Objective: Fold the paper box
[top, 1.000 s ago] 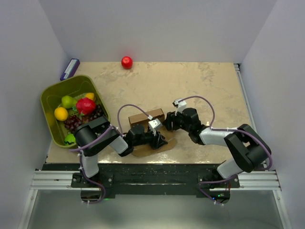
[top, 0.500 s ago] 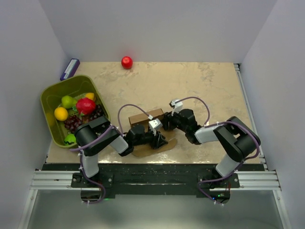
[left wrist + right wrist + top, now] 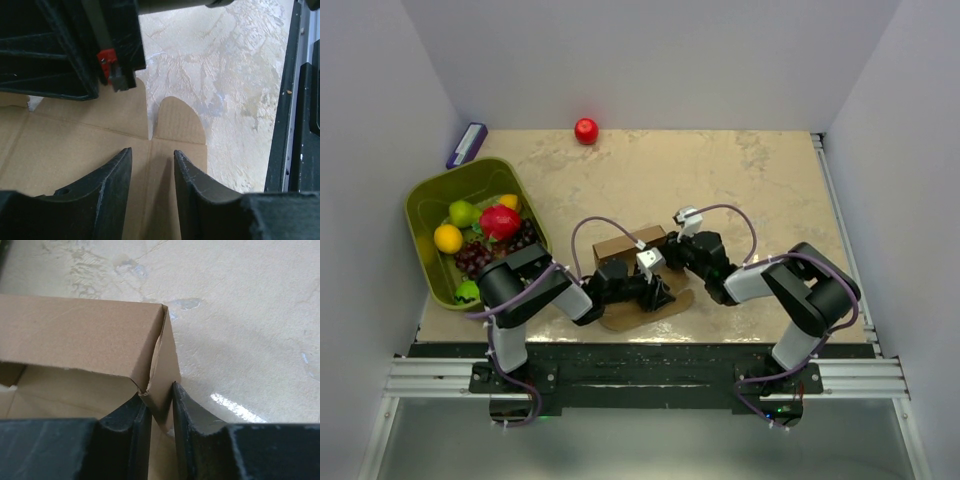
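Cardboard, thin and brown, is what I am working with: the box [image 3: 615,248] sits half-formed by the near edge of the table [image 3: 740,180], about the middle, between my two arms and to the right of the green bin [image 3: 418,215]. Its far wall stands upright, while the near panel [image 3: 65,145] and its rounded flaps lie flat. My right gripper [image 3: 672,258] has its fingers [image 3: 125,425] closed on the right end of that wall [image 3: 75,335]. One is inside and one outside, pinching the sheet at the corner fold. My left gripper [image 3: 660,292] hangs low over the flat panel with its fingers [image 3: 112,190] spread and only creased sheet between them. I cannot tell whether they press on it. I judge this stock light and springy: it should bend easily along the scored creases, buckle anywhere else, and spring back if released. It would probably skate on the smooth table too. I would take it by an edge close to a crease with a light pinch, and pin the base with the other gripper.
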`<state>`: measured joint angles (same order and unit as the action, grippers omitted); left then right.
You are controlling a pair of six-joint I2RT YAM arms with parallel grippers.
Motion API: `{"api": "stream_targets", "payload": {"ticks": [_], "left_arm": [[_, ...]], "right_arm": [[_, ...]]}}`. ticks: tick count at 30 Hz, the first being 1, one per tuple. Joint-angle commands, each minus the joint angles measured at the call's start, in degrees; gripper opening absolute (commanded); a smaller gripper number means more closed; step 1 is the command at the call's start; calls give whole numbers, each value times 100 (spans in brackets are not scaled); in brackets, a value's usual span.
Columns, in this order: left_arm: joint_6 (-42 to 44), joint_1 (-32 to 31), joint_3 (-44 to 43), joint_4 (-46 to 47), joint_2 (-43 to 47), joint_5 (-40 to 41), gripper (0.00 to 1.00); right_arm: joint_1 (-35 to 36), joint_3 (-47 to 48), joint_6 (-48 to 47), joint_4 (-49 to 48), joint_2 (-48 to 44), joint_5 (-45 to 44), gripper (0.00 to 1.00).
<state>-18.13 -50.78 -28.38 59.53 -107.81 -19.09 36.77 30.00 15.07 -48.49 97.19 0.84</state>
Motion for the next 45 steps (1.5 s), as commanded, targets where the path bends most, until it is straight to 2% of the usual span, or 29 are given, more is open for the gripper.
{"api": "stream_targets", "payload": {"ticks": [1,3,7,8,12,15,17,24,32,35,36,38,41,45], "left_arm": [[178,-142,-71,-1610,128,484,50],[161,-160,-115,-1786,339,599,53],[126,-160,-299,-2129,611,853,73],[99,-160,-343,-2243,743,959,75],[55,-160,-396,-2778,1261,1284,84],[108,-160,-361,-3156,1709,1416,87],[126,-160,-326,-3385,2051,1487,94],[161,-160,-273,-4465,3405,1496,96],[275,-151,-1028,-5565,4372,960,97],[223,-107,-1441,-6170,4671,1520,98],[39,-55,-1547,-6564,4716,2071,100],[-277,252,-1732,-6857,4778,2435,100],[-497,683,-1601,-6849,4682,2586,100],[-419,789,-1565,-6402,4304,2620,100]], "right_arm": [[146,32,-171,-118,-261,-760,19],[155,6,-250,-21,-340,-813,12],[163,-38,-355,374,-525,-866,4],[172,-64,-373,393,-578,-884,1],[163,-231,-373,472,-736,-989,0],[163,-354,-382,560,-911,-1121,0],[163,-389,-382,691,-999,-1191,0],[172,-451,-329,876,-1228,-1315,0],[181,-407,-285,1061,-1334,-1411,0],[216,-372,-268,1122,-1378,-1455,0],[207,-381,-268,1140,-1395,-1481,0],[225,-381,-250,1184,-1439,-1534,0],[260,-398,-233,1158,-1448,-1526,0],[330,-363,-233,1175,-1369,-1534,0]]}}
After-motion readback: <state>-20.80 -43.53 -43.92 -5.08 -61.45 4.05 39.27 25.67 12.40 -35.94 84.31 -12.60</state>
